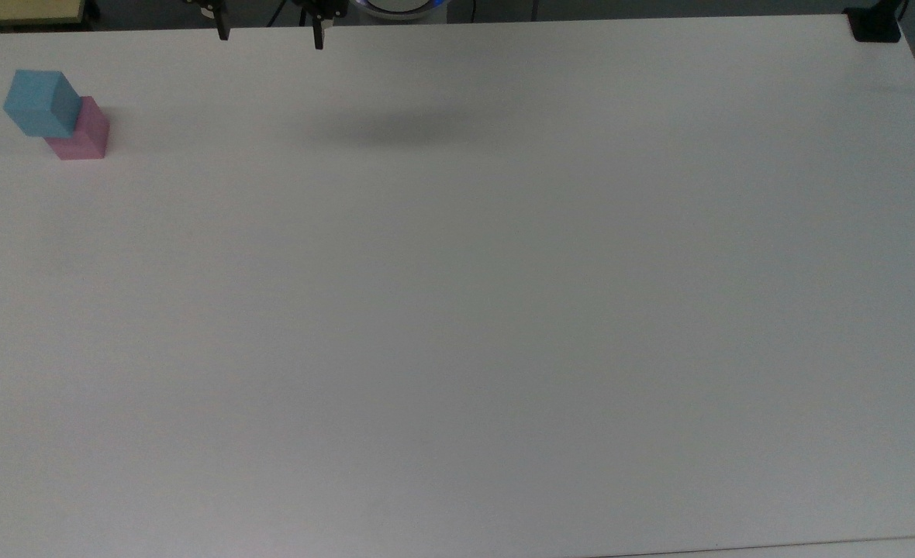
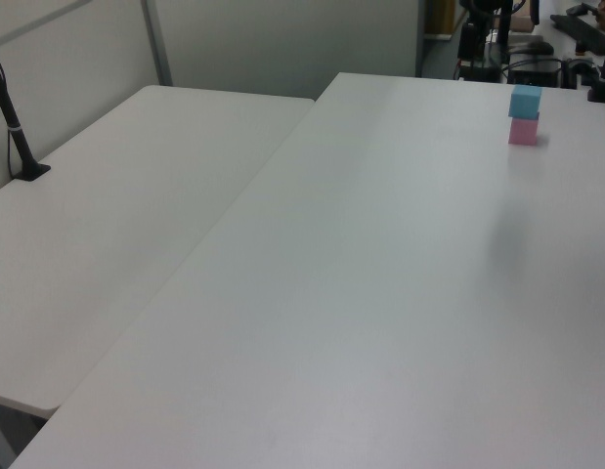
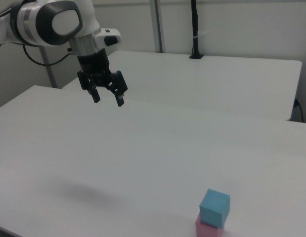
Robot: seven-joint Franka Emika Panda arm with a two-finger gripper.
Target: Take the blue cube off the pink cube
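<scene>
- The small matte sky-blue cube (image 1: pixel 41 101) is seen stacked, turned slightly askew, on the pale pink matte cube (image 1: pixel 83 133), near the top view's left edge of the white surface (image 1: pixel 457 310).
- The black two-finger gripper (image 3: pixel 108 97) is held spread wide and empty, above the surface, well apart from the cubes.

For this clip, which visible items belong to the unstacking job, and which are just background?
Part of the job:
- blue cube, sitting on top
- pink cube, underneath it
- gripper, open, high above the table and well away from the stack

Background:
- white table
- second table
- black post
</scene>
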